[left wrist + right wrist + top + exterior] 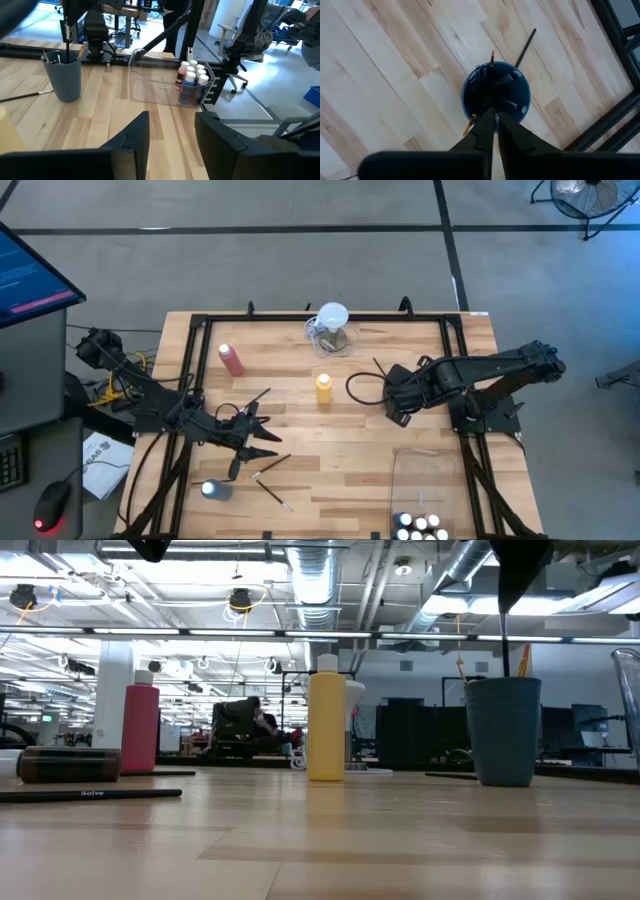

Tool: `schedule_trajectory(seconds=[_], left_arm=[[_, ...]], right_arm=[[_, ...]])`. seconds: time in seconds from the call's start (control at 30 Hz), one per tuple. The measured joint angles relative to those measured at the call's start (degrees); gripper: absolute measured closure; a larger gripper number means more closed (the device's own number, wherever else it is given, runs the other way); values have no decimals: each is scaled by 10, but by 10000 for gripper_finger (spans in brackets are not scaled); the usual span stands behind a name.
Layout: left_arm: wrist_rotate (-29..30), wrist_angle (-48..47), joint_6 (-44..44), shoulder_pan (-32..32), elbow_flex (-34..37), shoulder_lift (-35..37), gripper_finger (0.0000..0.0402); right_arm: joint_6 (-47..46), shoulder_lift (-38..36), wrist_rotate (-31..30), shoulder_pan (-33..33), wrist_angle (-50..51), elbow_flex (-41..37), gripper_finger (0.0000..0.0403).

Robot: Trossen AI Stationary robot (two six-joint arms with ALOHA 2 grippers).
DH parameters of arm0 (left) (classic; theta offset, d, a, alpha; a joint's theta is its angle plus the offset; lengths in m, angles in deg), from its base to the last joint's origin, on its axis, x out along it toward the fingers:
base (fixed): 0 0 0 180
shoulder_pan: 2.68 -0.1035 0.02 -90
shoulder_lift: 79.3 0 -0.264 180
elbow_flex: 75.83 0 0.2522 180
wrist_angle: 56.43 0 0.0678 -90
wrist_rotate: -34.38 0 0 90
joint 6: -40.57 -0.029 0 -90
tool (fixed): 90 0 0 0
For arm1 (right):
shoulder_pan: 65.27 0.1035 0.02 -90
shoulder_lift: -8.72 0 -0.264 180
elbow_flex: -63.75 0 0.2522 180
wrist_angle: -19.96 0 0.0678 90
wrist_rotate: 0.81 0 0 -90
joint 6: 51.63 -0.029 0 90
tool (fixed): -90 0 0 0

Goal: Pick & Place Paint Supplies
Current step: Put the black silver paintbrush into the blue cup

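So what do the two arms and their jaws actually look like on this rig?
Both arms are black, built of jointed segments. The left arm ends in the left gripper, with loose black cable along it. The right arm ends in the right gripper, a black cable looping beside it. The jaws are matte black, wedge-shaped and tapered, with no visible markings.

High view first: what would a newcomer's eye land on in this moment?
The right gripper hangs above the blue-grey cup, shut on a thin dark paintbrush that points down into it. A yellow bottle stands mid-table, a pink-red bottle farther left, and a clear bin at the high view's bottom right holds white-capped paint bottles. The left gripper waits open at the left.
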Motion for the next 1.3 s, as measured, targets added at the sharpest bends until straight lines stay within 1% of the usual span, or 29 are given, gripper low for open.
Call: schedule_trajectory(seconds=[0.07, 0.23, 0.53, 0.67, 0.73, 0.83, 0.93, 1.0, 1.13, 1.3], left_arm=[[0, 0, 0, 0, 0, 0, 275], [0, 0, 0, 0, 0, 0, 275], [0, 0, 0, 0, 0, 0, 275], [0, 0, 0, 0, 0, 0, 275], [0, 0, 0, 0, 0, 0, 275], [0, 0, 0, 0, 0, 0, 275], [2, 2, -9, -3, 0, 0, 275], [2, 13, -20, -9, 0, 0, 275], [-11, 58, -45, -12, 0, 0, 275], [-90, 77, -59, -12, 0, 0, 275]], right_arm=[[0, 0, 0, -1, -1, 0, 376], [-5, 0, -1, -4, -1, 0, 320], [-5, 0, -2, -4, -1, 0, 200], [2, 0, -2, -4, -1, 0, 158], [3, 0, -2, -4, -3, 0, 149], [14, 0, -2, -6, -8, 5, 146], [54, 0, 0, -8, -45, 31, 148], [98, 1, 1, -8, -78, 57, 148], [199, 0, 2, -7, -179, 118, 148], [339, 0, 2, 18, -359, 131, 148]])
